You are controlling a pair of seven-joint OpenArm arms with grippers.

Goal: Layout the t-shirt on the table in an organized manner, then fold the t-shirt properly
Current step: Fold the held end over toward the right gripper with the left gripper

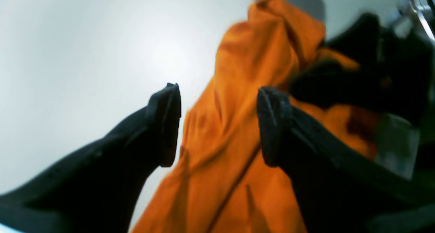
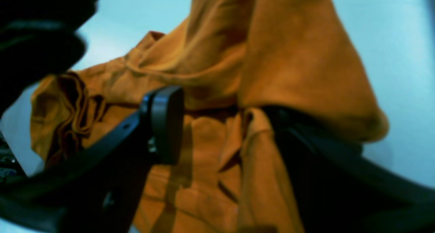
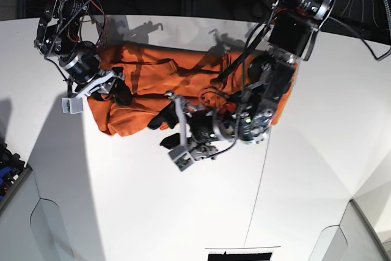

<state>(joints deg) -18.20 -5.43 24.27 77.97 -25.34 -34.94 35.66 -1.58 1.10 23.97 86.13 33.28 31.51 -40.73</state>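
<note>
Shirt: the orange shirt [image 3: 149, 71] lies bunched and creased across the upper half of the base view, from left of centre to the upper right; it is neither flat nor folded into a neat shape.
Shirt's left end: in the base view, a loose, rumpled part hangs lowest at centre left, beneath and beside the right gripper [image 3: 116, 94].
Shirt's right end: partly hidden behind the left arm [image 3: 275, 77], with orange showing on both sides of it.
Left gripper [image 3: 160, 129]: near the centre of the base view, at the shirt's lower edge; its fingers [image 1: 166, 124] stand wide apart, with orange cloth in view between them and no pinch on it.
Right gripper's fingers [image 2: 166, 124]: spread apart, not closed on the cloth; a flap of shirt covers much of the finger at right of centre in the right wrist view, and more creased cloth shows between the two.
Right arm [image 3: 67, 35]: upper left of the base view, over the shirt's left part.
Table [image 3: 153, 200]: white, filling most of the base view, bare across the lower middle.
Seam [image 3: 255, 194]: a thin dark line running down the table, right of centre.
</note>
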